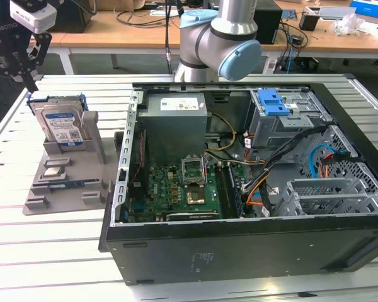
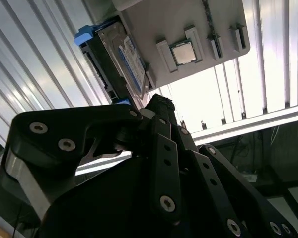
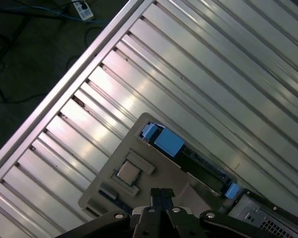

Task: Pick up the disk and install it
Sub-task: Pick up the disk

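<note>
The disk (image 1: 60,126), a silver hard drive with a blue-and-white label and a blue rail frame, stands upright in a grey holder (image 1: 69,176) at the exterior view's left. My gripper (image 1: 30,85) hangs just above and behind the disk's top left corner, not touching it. Its fingers are shut together with nothing between them. The second wrist view has the disk (image 2: 120,54) beyond my gripper (image 2: 159,101). In the first wrist view, the disk's blue-framed top edge (image 3: 161,139) lies a little past my gripper (image 3: 161,191).
An open computer case (image 1: 252,239) lies to the holder's right, with a grey power supply (image 1: 175,126) and a metal drive cage topped by a blue latch (image 1: 274,100). A processor chip (image 2: 183,52) sits on the holder. The arm's base (image 1: 217,38) stands behind the case.
</note>
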Motion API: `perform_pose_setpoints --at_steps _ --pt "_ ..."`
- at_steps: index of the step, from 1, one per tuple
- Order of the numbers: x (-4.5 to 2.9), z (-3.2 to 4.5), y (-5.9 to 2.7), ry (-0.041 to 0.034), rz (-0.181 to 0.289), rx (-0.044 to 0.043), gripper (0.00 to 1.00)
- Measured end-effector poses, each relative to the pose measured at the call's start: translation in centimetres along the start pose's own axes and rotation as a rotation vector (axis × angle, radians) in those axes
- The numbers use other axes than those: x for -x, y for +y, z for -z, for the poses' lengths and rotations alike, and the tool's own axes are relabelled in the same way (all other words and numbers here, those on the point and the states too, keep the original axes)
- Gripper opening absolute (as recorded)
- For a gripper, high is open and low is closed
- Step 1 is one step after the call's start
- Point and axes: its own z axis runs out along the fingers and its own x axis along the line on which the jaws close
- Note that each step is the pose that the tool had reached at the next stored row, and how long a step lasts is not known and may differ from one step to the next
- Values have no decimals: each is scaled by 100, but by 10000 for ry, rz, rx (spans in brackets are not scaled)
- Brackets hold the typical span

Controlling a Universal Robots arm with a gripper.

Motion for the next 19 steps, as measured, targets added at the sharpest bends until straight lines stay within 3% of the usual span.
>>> perform_pose_setpoints --at_steps 6,19 --pt "0 0 0 25 575 13 11" --pt "0 0 0 58 1356 32 11"
